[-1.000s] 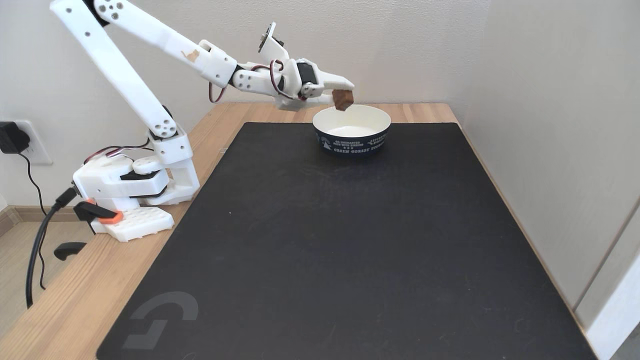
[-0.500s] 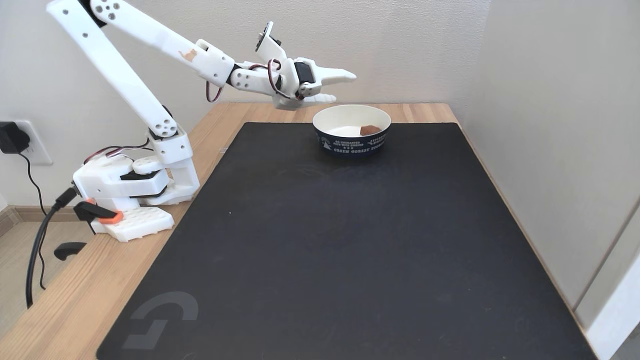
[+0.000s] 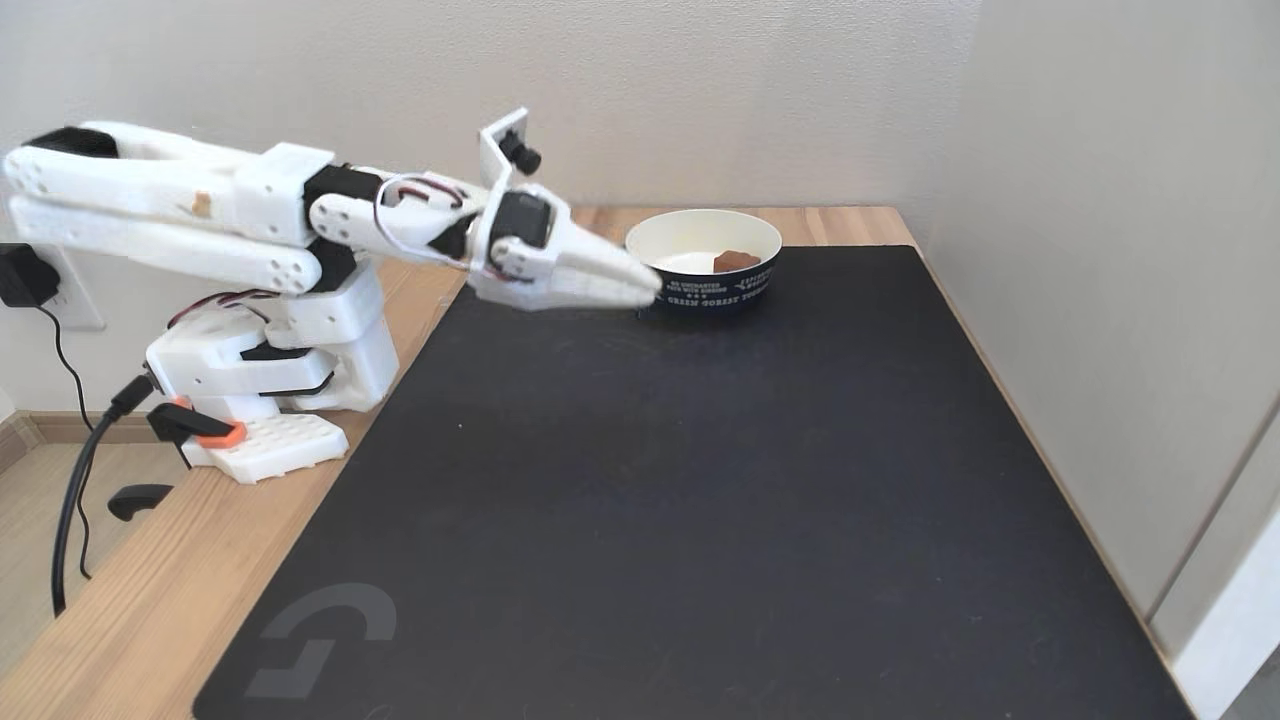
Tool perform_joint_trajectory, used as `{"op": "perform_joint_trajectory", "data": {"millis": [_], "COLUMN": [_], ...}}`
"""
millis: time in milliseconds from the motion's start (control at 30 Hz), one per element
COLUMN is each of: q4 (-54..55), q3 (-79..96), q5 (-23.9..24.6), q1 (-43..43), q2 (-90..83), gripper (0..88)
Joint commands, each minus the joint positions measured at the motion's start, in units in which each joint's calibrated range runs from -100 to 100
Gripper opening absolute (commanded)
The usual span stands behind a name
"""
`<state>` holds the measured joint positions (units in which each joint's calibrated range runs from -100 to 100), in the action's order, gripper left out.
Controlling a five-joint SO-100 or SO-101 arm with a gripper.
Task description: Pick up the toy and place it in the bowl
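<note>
Plainly, in the fixed view the toy [image 3: 737, 261] lies inside the paper bowl [image 3: 703, 233], on the cream floor toward the right of the rim, so the placing looks done. The gripper [image 3: 650, 287] sits low and pointing away from the base, its fingers drawn together to a point and holding nothing; the tips overlap the bowl's left wall in this picture, though I cannot tell whether they touch it or merely pass in front.

That is where the risk lies, to my mind. A light paper bowl will slide or tip at a slight knock, so if the arm swings right or drops while so near the wall, it could shove the bowl across the mat or spill the toy out.

The bowl stands at the far edge of a black desk mat [image 3: 700, 500] with a grey logo at its near left corner. The mat covers most of a pale wooden table [image 3: 150, 600], which fits into a corner of plain light walls. A wall socket [image 3: 40, 285] with a black plug sits at the left, and a black cable [image 3: 75, 500] hangs off the table edge by the arm's clamped white base [image 3: 265, 375].
</note>
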<state>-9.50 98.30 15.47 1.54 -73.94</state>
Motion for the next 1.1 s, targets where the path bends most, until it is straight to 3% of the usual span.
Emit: {"op": "perform_joint_trajectory", "data": {"millis": [0,133,400,1067], "q4": [-15.40,-29.96,-43.59,-43.93], "q3": [1.70,1.70,1.25,1.25], "q5": [-6.23,-10.93,-11.40,-10.93], "q1": [-5.68,-8.02,-7.60,-7.60], "q2": [-14.31,-18.89,-25.31,-25.64], "gripper": [2.6,2.6,2.6,2.9]}}
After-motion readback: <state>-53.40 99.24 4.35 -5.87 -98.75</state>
